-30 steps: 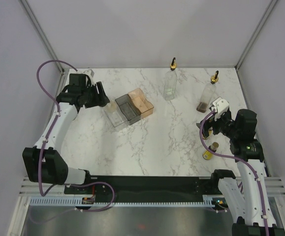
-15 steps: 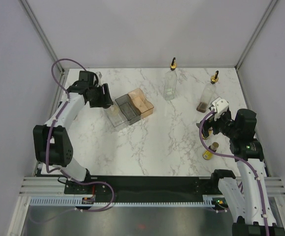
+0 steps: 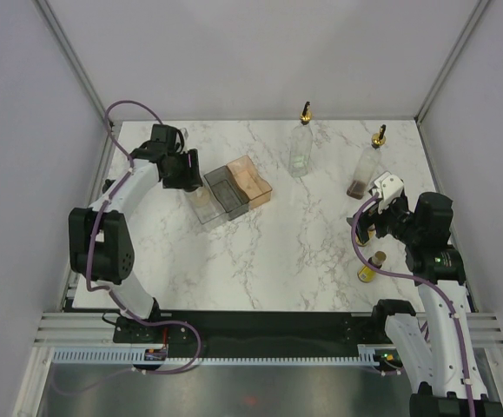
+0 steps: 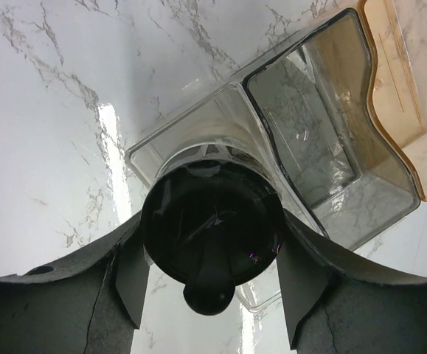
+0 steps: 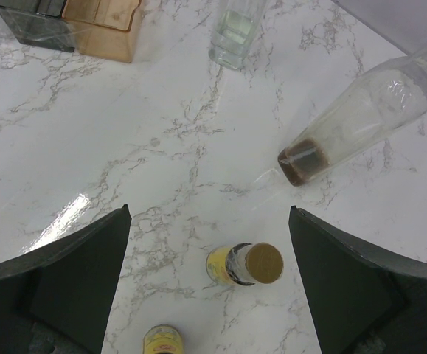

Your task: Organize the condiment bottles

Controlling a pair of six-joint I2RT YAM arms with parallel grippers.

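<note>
Just left of the grey bin (image 4: 324,125), over the clear bin (image 4: 184,118) that touches its side, my left gripper (image 4: 213,245) holds a black-lidded jar (image 4: 212,214). The fingers (image 4: 128,284) are pinching the jar by its sides, lid facing the wrist camera, so it hangs upright and should drop in straight. I cannot tell whether its base is touching the bin floor. I judge this to be the placing step, with the clear bin meant for the jars. I see no second jar in any view.

The orange bin (image 4: 397,96) sits against the grey bin's other side, so the three form one tight row, each presumably taking one kind of bottle.

Well to the right of the grey bin, the right gripper (image 5: 209,221) hovers over the table (image 3: 277,252) with its fingers spread wide and holding nothing. A small yellow bottle (image 5: 244,264) with a brown cap stands directly beneath the gap, which I read as lining up for a grab. A second yellow bottle (image 5: 161,341) stands farther from the grey bin, towards the arm bases.

The two tall bottles stand upright to the right of the grey bin at the back of the table, one (image 3: 301,148) nearer it and one (image 3: 368,169) farther out, with dark liquid at its bottom. Most of the sorting looks undone.
</note>
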